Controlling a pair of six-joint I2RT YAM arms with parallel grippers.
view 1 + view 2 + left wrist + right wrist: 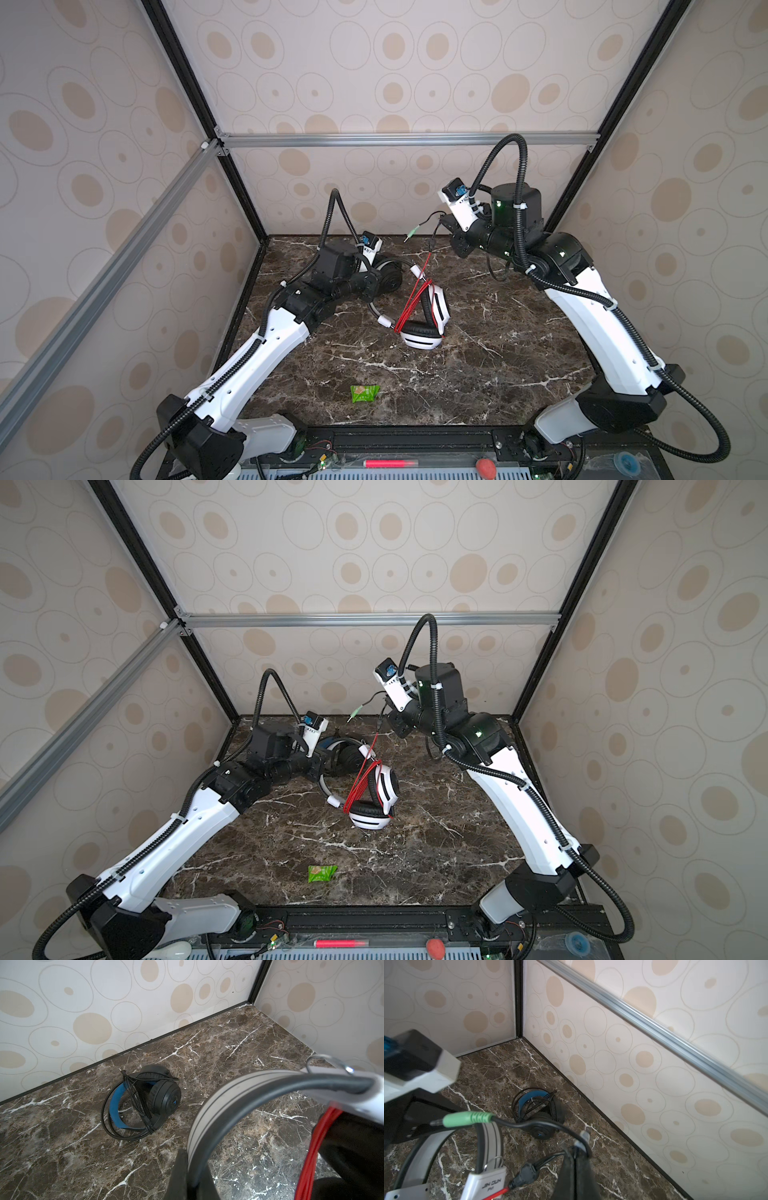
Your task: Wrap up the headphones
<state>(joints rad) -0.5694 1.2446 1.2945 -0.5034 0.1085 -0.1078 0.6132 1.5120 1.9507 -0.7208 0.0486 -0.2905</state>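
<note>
Arms extended: left fingers [179, 1169] clamp white headset [422, 338] by band; raised right fingers [575, 1180] pinch cable [529, 1125].

Both arms reach forward, left hand [371, 291] low, right hand [444, 225] raised, both clamped.

On table [519, 374]: centre headset [422, 338] mid; rear headset [390, 279] just behind-left of it; packet [365, 393] well apart, near front edge.

Enclosure: wall panels [395, 75] (beige oval print), aluminium crossbar [407, 139], black corner posts [189, 79], dark white-veined marble tabletop [478, 374].
</note>
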